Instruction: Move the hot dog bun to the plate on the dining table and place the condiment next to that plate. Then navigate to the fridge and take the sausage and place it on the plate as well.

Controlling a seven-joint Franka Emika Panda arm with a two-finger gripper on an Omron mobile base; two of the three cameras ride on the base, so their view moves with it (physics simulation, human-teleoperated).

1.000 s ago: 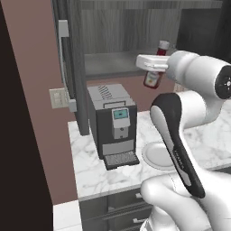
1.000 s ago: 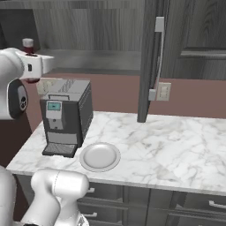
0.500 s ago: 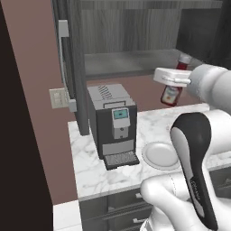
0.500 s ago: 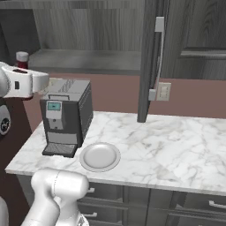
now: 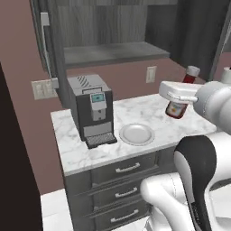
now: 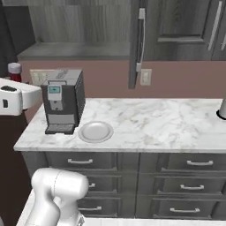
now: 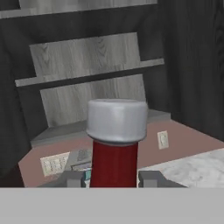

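Your gripper (image 7: pixel 114 178) is clamped on the condiment (image 7: pixel 114 144); in the hand view you see one dark fingertip (image 7: pixel 73 178) on each side of the red bottle, pressed against it, with the white cap rising above them.

From the left base view you get what the hand view cannot give: the condiment (image 5: pixel 180 100) hangs in the air, tilted, above the marble counter (image 5: pixel 76 151) and well to the right of the coffee machine (image 5: pixel 91 109), with its pale label band showing below the white hand. The right base view gives you only the cap and red neck of the condiment (image 6: pixel 14 72) above the white hand at the left edge, to the left of the coffee machine (image 6: pixel 62 100).

Just right of the coffee machine, a plain white plate (image 5: pixel 136 134) lies flat on the counter. The right base view also lets you see the long run of counter (image 6: pixel 159 123) stretching right of the machine, the grey drawers (image 6: pixel 176 176) under it, and a wall outlet (image 6: pixel 145 76) beside a dark cabinet door with a long handle (image 6: pixel 141 39).
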